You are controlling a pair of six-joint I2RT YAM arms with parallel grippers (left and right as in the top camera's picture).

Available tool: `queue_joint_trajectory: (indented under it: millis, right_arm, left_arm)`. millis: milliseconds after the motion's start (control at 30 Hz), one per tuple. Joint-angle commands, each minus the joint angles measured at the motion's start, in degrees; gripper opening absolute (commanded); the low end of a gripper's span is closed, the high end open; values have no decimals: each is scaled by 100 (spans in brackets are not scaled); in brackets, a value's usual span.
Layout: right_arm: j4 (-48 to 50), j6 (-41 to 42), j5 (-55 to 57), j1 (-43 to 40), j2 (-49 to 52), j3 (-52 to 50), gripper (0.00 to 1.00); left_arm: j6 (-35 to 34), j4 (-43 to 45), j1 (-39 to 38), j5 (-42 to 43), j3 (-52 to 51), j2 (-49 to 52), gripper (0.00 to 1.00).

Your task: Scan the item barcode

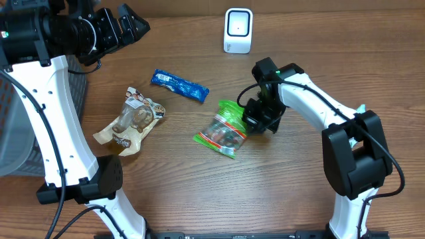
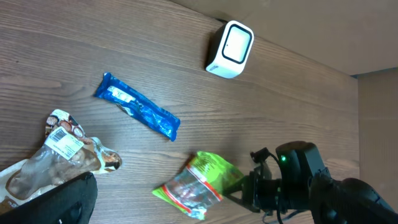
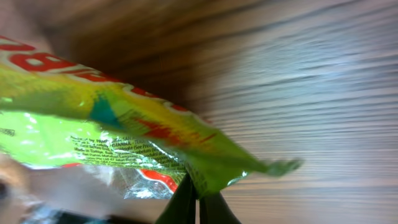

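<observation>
While the right gripper (image 1: pixel 255 120) is clamped on an edge of the green snack bag (image 1: pixel 224 130) near the middle of the surface (image 1: pixel 285 192), the scan looks yet to come, with open room toward the scanner (image 1: pixel 238 30) at the far edge and the left gripper (image 1: pixel 128 25) spread empty by the far left corner.

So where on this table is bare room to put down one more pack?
The widest bare wood of the table lies between the left arm and right arm, nearer the robot than the green bag. Another patch lies right of the scanner. The middle is crowded: brown snack bag, blue bar, and the green bag pinched by the right fingers.
</observation>
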Motion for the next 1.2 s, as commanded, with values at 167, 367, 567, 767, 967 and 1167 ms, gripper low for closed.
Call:
queue_joint_trajectory:
  millis: [167,367,567,767,967,1167]
  right_arm:
    - [-243,-3322,909,-317,-76,83,78]
    - [1143,-5132,957,-780,-74,358,94]
    - [1880,-6640,-256,-767,50,352,86]
    - [1888,-6909,-776,-667,435,352,87]
    - [1589,-6929,-1056,-568,688,352,90]
    - [828,-6922,-1657,-431,730,352,90]
  left_arm:
    - [-76,-11,-37,-35,83,-90,100]
    - [-76,-11,-37,-35,83,-90,100]
    - [-76,-11,-37,-35,83,-90,100]
    - [-76,-11,-37,-35,83,-90,100]
    - [-76,-11,-37,-35,83,-90,100]
    - [-76,-11,-37,-35,83,-90,100]
